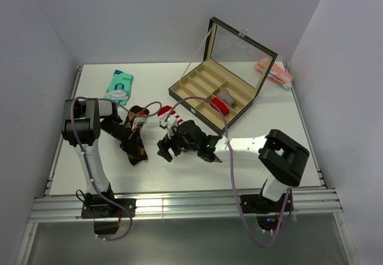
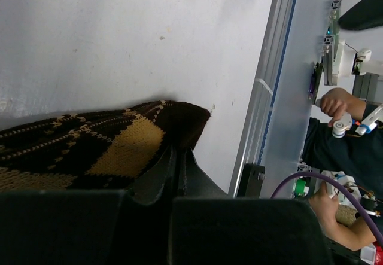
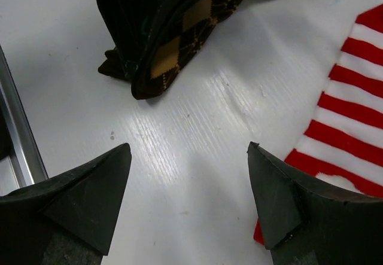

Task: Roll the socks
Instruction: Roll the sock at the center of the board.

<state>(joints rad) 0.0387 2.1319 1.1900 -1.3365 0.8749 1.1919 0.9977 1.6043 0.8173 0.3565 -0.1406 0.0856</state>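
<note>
The brown/tan argyle sock [image 1: 137,147] lies left of centre on the white table. My left gripper [image 1: 133,134] is shut on it; in the left wrist view the fingers [image 2: 178,164] pinch the dark end of the sock [image 2: 102,148]. The red-and-white striped sock [image 1: 170,118] lies just beyond my right gripper [image 1: 169,147], which is open and empty, low over bare table between the two socks. In the right wrist view the gripper [image 3: 188,148] has the argyle sock [image 3: 179,23] ahead and the striped sock [image 3: 350,118] by its right finger. The Santa face does not show.
An open divided box [image 1: 203,100] with a raised lid stands at the back centre, with a plain red roll [image 1: 220,104] inside. A teal packet [image 1: 119,85] lies at the back left. A pink item [image 1: 272,72] lies at the back right. A metal rail [image 1: 179,205] runs along the near edge.
</note>
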